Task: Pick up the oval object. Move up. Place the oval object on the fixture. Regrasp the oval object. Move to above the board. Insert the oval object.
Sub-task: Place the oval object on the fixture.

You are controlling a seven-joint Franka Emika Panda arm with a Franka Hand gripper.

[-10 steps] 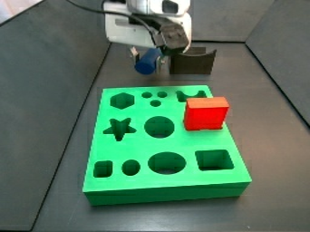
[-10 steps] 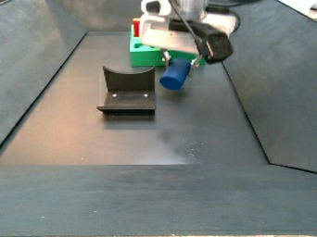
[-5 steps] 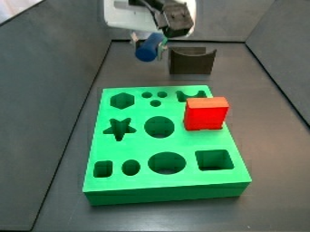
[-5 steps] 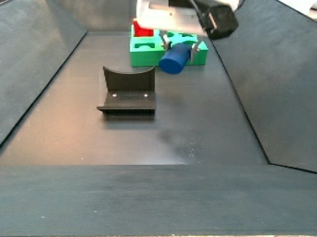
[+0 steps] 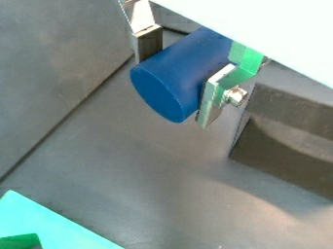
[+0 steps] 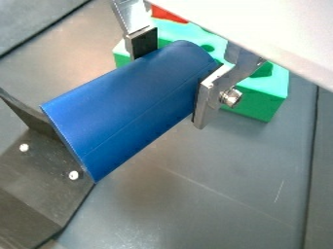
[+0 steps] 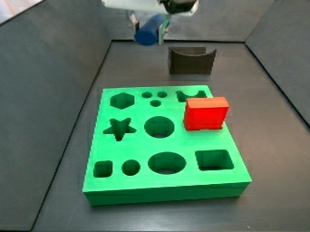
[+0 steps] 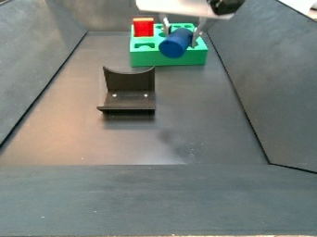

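My gripper (image 5: pixel 180 71) is shut on the oval object (image 5: pixel 182 80), a smooth blue peg lying crosswise between the silver fingers (image 6: pixel 208 95). In both side views the gripper (image 7: pixel 152 20) hangs high at the top of frame, with the oval object (image 7: pixel 147 34) well above the floor. The fixture (image 7: pixel 190 60) stands on the floor below and beside it, with its notch empty (image 8: pixel 128 90). The green board (image 7: pixel 164 140) lies further off with its cut-out holes open; it also shows past the oval object (image 6: pixel 124 112) as the board (image 6: pixel 256 94).
A red cube (image 7: pixel 206 112) rests on the board near one edge, and it shows again as the red cube (image 8: pixel 145 29). Dark sloping walls (image 8: pixel 50 65) enclose the grey floor (image 8: pixel 161 139) on all sides.
The gripper has risen steadily with the oval object held in it, moving from just above the floor beside the fixture to high near the top of both side views.
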